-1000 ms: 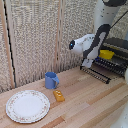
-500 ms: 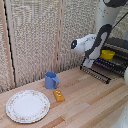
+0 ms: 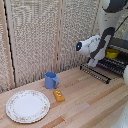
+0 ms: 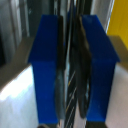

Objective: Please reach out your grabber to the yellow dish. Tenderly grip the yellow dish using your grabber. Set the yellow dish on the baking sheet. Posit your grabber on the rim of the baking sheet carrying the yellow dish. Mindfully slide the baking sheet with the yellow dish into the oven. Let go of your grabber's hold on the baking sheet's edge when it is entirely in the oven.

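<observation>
At the exterior view's right, the grabber (image 3: 93, 62) sits low over the near rim of the baking sheet (image 3: 100, 71), and the yellow dish (image 3: 113, 53) already rests on that sheet, further back toward the oven (image 3: 120, 45). Over the last second the arm has shifted only a little, while the head stays at the sheet's edge; the blue mug (image 3: 51, 80), the orange block (image 3: 59, 95) and the patterned plate (image 3: 27, 105) have not stirred on the counter (image 3: 95, 105). That suggests the placing of the dish is finished and the push is already under way.

Seen from the wrist view, the two blue fingers (image 4: 47, 65) stand nearly together with a thin dark edge (image 4: 72, 75) pinched between them, which I take to be the sheet's rim, so the hold looks made. A patch of yellow shows at one corner, probably the dish.

Materials: the sheet is dark metal with wire ridges, thin at the edge and likely slippery under the pads. The dish is smooth, round and glossy. The counter is pale planked wood; behind it hangs a woven reed screen (image 3: 40, 40). The oven's opening is largely hidden by the arm.
</observation>
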You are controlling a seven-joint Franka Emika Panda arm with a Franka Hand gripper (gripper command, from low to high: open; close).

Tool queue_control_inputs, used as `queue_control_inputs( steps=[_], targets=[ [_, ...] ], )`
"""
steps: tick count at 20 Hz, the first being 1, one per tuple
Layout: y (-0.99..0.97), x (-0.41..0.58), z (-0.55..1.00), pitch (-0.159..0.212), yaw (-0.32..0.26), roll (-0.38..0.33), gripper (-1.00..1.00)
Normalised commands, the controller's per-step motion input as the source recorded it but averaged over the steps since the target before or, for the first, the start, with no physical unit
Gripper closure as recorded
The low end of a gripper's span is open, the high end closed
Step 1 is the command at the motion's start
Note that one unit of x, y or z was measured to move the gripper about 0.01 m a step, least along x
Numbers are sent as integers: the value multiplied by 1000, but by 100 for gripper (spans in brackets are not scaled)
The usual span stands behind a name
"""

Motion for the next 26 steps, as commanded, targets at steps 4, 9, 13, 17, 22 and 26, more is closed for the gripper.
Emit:
queue_control_inputs(
  steps=[4, 9, 13, 17, 22, 26],
  targets=[
    [-614, -64, 227, -158, 161, -114, 100],
    [-562, -43, 212, -146, 150, -102, 100],
    [-469, -26, 219, -129, 164, -81, 100],
    [-69, 53, 225, 3, 103, 1, -100],
    [191, 279, 365, 66, 7, 2, -100],
    [318, 371, 219, 107, -72, 0, -100]
  ],
)
